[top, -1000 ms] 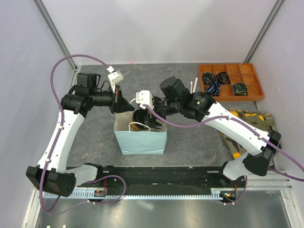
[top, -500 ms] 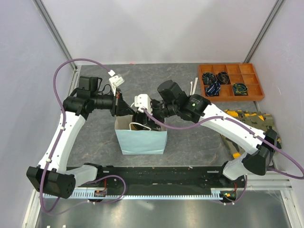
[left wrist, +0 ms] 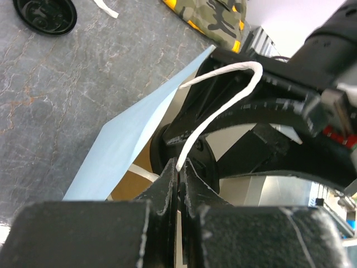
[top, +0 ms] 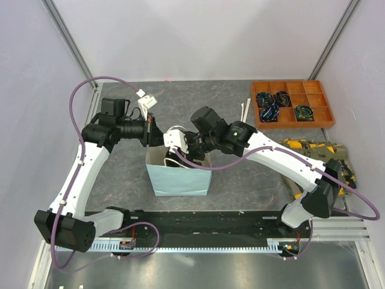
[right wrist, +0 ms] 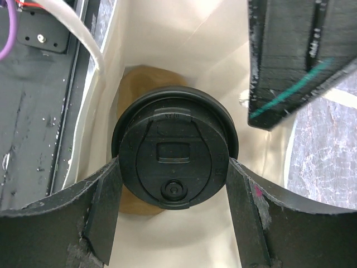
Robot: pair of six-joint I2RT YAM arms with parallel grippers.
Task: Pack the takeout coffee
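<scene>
The takeout coffee shows in the right wrist view as a black round lid point(right wrist: 174, 162) down inside the light-blue paper bag point(top: 178, 174). My right gripper point(right wrist: 174, 187) holds it, one finger on each side of the lid. In the top view the right gripper point(top: 184, 154) reaches into the bag's mouth and the cup is hidden. My left gripper point(left wrist: 179, 167) is shut on the bag's white handle point(left wrist: 223, 97), at the bag's far left rim point(top: 157, 140). Something tan point(right wrist: 139, 84) lies below the cup in the bag.
An orange compartment tray point(top: 293, 103) with small items stands at the back right. A camouflage cloth point(top: 316, 158) lies at the right edge. A white stick point(top: 245, 110) lies beside the tray. A loose black lid point(left wrist: 44, 14) rests on the table behind the bag.
My right gripper has moved down into the bag's mouth with the cup. My left gripper has kept its hold on the handle and shifted slightly.
</scene>
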